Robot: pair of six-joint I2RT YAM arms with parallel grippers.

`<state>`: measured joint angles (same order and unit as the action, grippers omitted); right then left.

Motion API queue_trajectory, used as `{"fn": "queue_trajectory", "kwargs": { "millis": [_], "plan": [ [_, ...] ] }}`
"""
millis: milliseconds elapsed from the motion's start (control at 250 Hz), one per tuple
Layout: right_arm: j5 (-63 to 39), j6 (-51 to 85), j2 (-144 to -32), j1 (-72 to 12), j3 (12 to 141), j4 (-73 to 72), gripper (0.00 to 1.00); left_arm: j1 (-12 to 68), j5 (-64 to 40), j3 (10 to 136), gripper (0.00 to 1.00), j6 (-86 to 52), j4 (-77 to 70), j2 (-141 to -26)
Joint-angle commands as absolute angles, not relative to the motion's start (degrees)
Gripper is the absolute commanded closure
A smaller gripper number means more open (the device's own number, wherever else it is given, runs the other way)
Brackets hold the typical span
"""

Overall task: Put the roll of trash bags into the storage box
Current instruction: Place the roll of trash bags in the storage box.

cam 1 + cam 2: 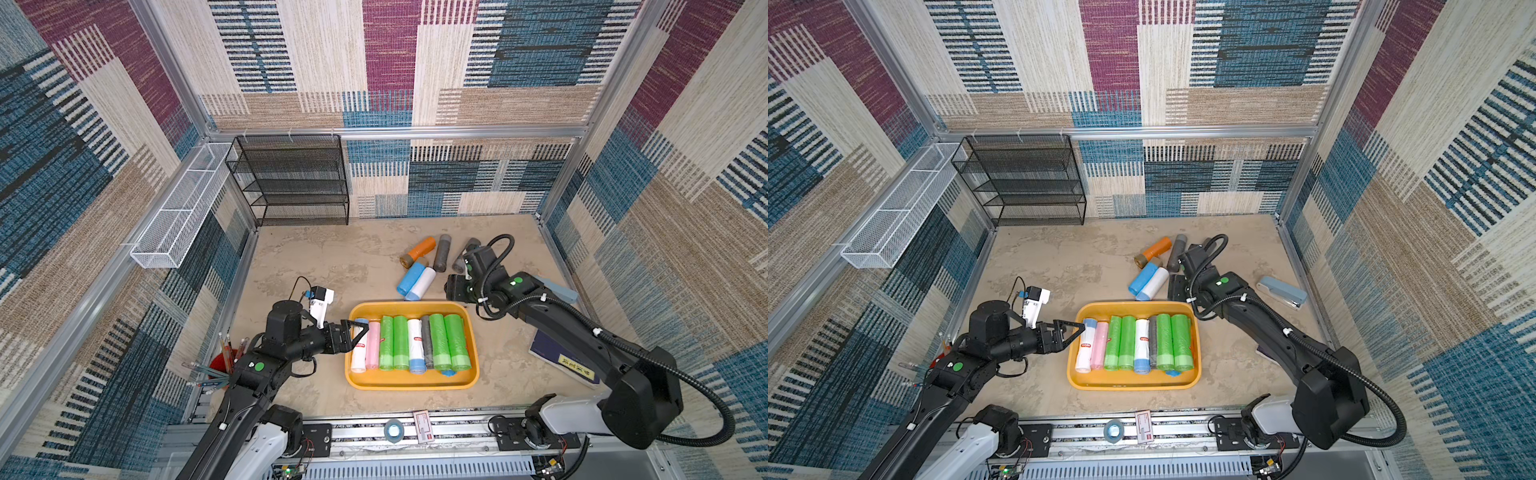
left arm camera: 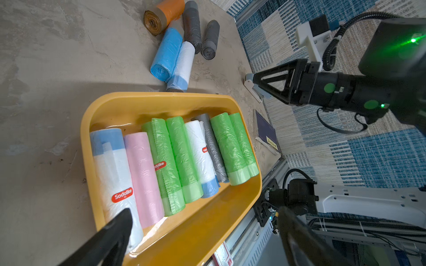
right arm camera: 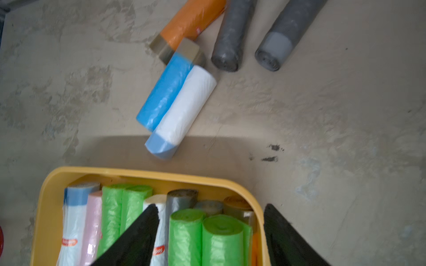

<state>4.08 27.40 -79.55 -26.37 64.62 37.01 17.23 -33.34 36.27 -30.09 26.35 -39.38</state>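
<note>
The storage box (image 1: 411, 384) is a shallow yellow-orange tray near the table's front, seen in both top views. Several rolls of trash bags lie side by side in it: white (image 1: 359, 353), pink, green (image 1: 455, 345) and grey. My right gripper (image 3: 210, 207) hangs open above the tray's far right corner, with the green rolls (image 3: 221, 239) below its fingers and nothing held. My left gripper (image 1: 357, 336) stands wide open over the tray's left end, above the white roll (image 2: 115, 170). Orange (image 1: 419, 251), grey (image 1: 442, 251), blue (image 1: 411, 276) and white (image 1: 422, 282) rolls lie loose beyond the tray.
A black mesh rack (image 1: 295, 183) stands at the back left, with a white wire basket (image 1: 178, 208) on the left wall. A stapler (image 1: 1281, 292) and a dark book (image 1: 561, 357) lie at the right. A red cup of pencils (image 1: 220, 365) sits front left.
</note>
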Motion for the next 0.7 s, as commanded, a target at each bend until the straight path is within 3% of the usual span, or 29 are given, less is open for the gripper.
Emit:
{"fn": "queue_trajectory", "kwargs": {
  "millis": [0, 280, 696],
  "plan": [
    [0.1, 23.3, -83.6, -22.0, 67.8, 31.3, 0.26, 17.0, -34.8, 36.0, 0.02, -30.5, 24.5, -39.1],
    [-1.6, 22.5, -98.9, -12.6, 76.4, 24.1, 0.26, 16.8, -34.6, 36.1, 0.02, -30.4, 24.7, -39.6],
    [-0.7, 21.6, -119.1, -8.2, 89.8, 22.1, 0.26, 15.2, -36.2, 36.0, 0.02, -30.7, 23.9, -40.9]
  ]
}}
